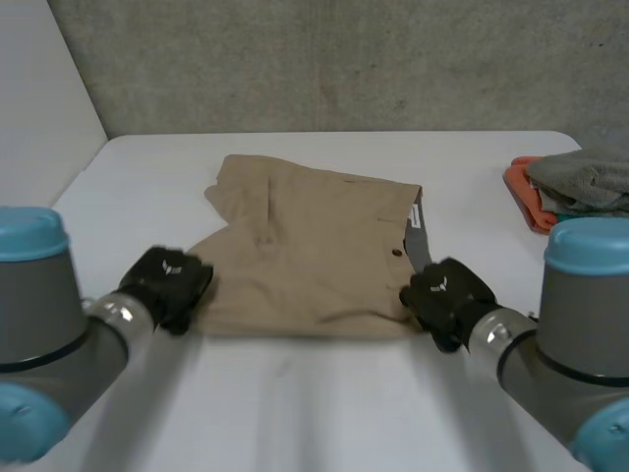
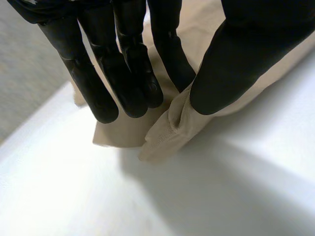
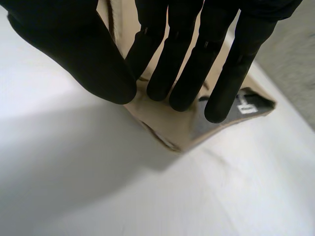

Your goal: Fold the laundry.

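Pinching one corner of the tan shorts [image 1: 314, 246] each between thumb and fingers [image 2: 133, 83], left hand [image 1: 167, 285] and right hand [image 1: 447, 295], likely to carry that edge into a fold

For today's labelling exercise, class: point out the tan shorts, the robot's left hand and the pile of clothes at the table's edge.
tan shorts [image 1: 314, 246]: head view, flat middle of the cloth.
left hand [image 1: 169, 283]: head view, back of the hand.
pile of clothes [image 1: 580, 182]: head view, grey top garment.
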You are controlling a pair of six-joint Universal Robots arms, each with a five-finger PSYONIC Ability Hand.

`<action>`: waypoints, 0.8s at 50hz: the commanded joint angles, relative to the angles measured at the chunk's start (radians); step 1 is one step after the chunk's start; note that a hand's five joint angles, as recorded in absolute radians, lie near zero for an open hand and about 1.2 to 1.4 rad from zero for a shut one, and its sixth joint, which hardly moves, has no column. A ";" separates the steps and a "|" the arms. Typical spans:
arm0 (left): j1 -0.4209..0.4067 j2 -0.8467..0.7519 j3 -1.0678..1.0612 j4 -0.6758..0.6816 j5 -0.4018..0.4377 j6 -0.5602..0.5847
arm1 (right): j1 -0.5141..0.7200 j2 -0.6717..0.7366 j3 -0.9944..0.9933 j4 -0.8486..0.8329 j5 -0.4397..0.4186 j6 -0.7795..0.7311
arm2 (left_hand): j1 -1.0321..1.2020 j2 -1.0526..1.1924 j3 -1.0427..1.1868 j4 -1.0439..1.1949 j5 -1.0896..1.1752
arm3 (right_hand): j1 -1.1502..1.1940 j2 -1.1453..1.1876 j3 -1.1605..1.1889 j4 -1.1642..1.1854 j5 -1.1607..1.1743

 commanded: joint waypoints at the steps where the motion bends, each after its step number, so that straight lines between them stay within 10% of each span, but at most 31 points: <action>1: 0.010 0.204 -0.110 -0.365 0.019 0.195 | -0.035 -0.105 0.012 0.378 -0.003 -0.245 | 0.249 0.203 0.209 0.198 0.249 | 0.288 0.223 0.202 0.200 0.208; 7: -0.011 0.261 -0.149 -0.398 0.022 0.261 | -0.050 -0.177 0.007 0.350 -0.043 -0.210 | 0.249 0.203 0.209 0.198 0.249 | 0.279 0.214 0.193 0.190 0.199; 14: -0.024 0.197 -0.070 -0.279 0.002 0.205 | -0.035 -0.201 0.019 0.205 -0.013 0.004 | 0.249 0.203 0.209 0.198 0.249 | -0.702 -0.766 -0.787 -0.790 -0.781; 31: -0.021 0.117 0.169 -0.239 -0.019 -0.029 | 0.070 -0.064 0.125 -0.051 -0.020 0.158 | 0.249 0.203 0.209 0.198 0.249 | -0.729 -0.793 -0.815 -0.817 -0.808; 40: -0.015 0.135 0.180 -0.265 -0.015 -0.076 | 0.085 0.072 0.067 -0.223 0.067 0.158 | 0.249 0.203 0.209 0.198 0.249 | -0.148 -0.212 -0.234 -0.236 -0.228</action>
